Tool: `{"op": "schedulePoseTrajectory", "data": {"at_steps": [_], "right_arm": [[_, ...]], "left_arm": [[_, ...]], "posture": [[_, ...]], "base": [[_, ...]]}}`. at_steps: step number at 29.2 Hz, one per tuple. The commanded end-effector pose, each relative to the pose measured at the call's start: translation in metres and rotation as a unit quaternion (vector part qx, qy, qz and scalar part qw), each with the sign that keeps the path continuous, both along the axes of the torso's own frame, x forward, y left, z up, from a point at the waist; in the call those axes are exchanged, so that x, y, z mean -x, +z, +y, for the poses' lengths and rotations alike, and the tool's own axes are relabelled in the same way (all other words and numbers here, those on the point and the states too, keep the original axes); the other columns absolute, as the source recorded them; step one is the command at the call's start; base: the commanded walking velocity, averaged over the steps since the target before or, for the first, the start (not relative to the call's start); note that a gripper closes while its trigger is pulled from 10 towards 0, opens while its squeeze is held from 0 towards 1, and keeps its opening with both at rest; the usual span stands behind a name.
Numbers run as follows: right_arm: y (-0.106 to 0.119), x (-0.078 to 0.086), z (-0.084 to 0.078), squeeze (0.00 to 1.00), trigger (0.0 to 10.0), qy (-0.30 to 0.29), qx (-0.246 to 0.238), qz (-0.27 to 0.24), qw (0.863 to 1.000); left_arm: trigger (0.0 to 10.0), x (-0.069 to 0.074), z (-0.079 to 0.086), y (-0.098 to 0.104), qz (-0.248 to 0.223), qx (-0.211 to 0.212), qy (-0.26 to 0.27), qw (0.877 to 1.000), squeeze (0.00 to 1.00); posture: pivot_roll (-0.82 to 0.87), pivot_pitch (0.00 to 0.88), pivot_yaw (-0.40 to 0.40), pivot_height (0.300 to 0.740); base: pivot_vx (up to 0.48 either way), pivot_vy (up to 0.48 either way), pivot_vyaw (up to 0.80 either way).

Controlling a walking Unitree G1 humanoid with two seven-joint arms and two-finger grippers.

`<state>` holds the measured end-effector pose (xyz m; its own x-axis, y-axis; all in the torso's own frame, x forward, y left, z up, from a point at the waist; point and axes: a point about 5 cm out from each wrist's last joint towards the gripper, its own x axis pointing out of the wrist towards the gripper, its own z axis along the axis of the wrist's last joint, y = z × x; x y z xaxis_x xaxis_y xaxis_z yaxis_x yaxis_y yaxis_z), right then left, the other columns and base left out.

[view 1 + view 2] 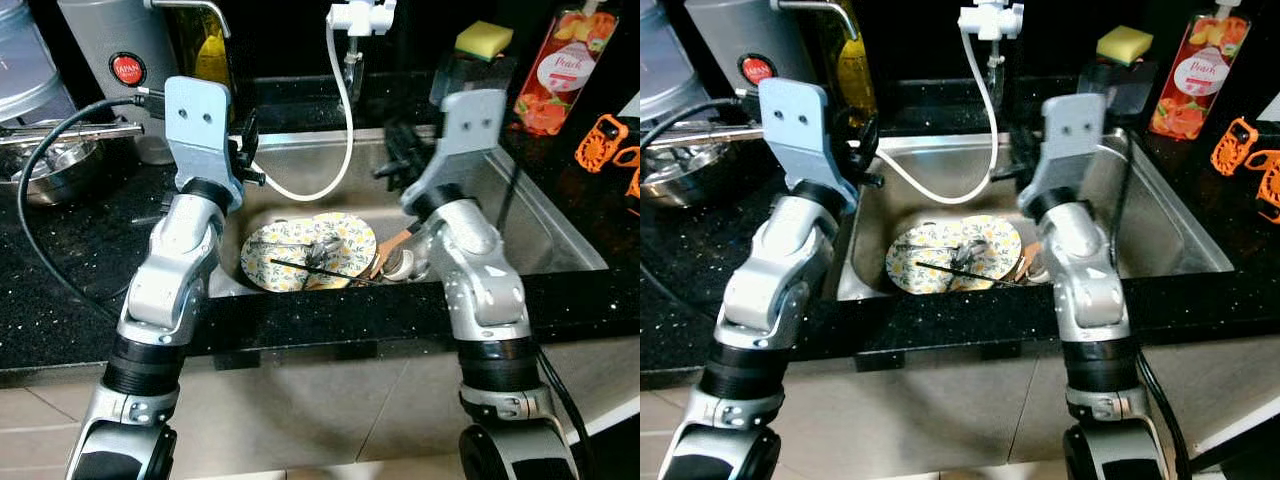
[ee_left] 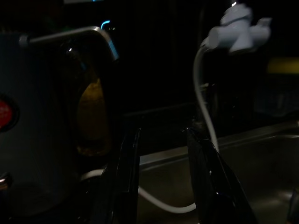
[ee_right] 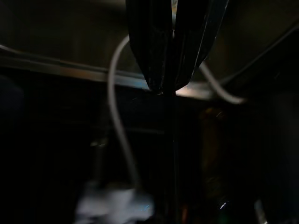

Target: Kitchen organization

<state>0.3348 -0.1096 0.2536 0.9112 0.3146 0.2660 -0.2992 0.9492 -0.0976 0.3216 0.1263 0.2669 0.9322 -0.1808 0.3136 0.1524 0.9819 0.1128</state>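
Observation:
Down in the steel sink (image 1: 560, 235) lie floral plates (image 1: 330, 240) with a metal utensil, a thin black stick (image 1: 310, 268) and a wooden spoon (image 1: 392, 248) on and beside them. My left gripper (image 1: 248, 150) hovers at the sink's back left corner, open, with nothing between its fingers (image 2: 128, 154). At the sink's back, right of the white hose (image 1: 346, 120), my right gripper (image 1: 395, 160) is held up with its fingers (image 3: 154, 51) pressed together. In the dark right wrist view a thin dark line runs on from the tips; I cannot tell what it is.
A white tap head (image 1: 360, 15) hangs over the sink. A yellow sponge (image 1: 484, 38), a peach bottle (image 1: 563, 70) and orange clips (image 1: 602, 140) sit on the right counter. A steel bowl (image 1: 50, 165), a grey flask (image 1: 120, 50) and an oil bottle (image 1: 210, 55) stand at left.

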Motion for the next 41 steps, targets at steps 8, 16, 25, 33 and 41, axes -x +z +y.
{"op": "schedulePoseTrajectory", "data": {"at_steps": [8, 16, 25, 33, 41], "right_arm": [[-0.027, -0.03, -0.005, 0.0, 10.0, -0.06, 0.075, 0.111, 0.989], [-0.032, -0.052, -0.015, 0.0, 10.0, -0.073, 0.194, 0.134, 0.969], [-0.076, -0.061, -0.03, 0.0, 10.0, -0.024, 0.202, 0.27, 0.941], [-0.088, -0.06, -0.03, 1.0, 10.0, 0.003, 0.233, 0.287, 0.929], [-0.048, -0.068, -0.027, 0.11, 10.0, 0.041, 0.074, 0.227, 0.97]], "left_arm": [[10.0, -0.003, 0.005, -0.003, 0.019, -0.01, 0.015, 1.0, 0.0], [10.0, -0.003, 0.012, -0.006, 0.032, -0.031, 0.02, 0.999, 0.0], [10.0, 0.004, 0.016, -0.008, 0.045, 0.003, 0.021, 0.999, 0.0], [10.0, 0.006, 0.017, -0.01, 0.047, -0.003, 0.027, 0.999, 0.0], [10.0, 0.005, 0.015, -0.008, 0.045, -0.009, 0.023, 0.999, 0.0]], "posture": [[0.05, 0.004, -0.003, 0.74], [0.07, 0.042, -0.033, 0.74], [0.08, 0.063, -0.061, 0.74], [0.08, 0.066, -0.072, 0.74], [0.08, 0.057, -0.061, 0.74]], "base": [[0.0, 0.0, 0.0], [0.0, 0.0, 0.0], [0.0, 0.0, 0.0], [0.0, 0.0, 0.0], [0.0, 0.0, 0.0]]}}
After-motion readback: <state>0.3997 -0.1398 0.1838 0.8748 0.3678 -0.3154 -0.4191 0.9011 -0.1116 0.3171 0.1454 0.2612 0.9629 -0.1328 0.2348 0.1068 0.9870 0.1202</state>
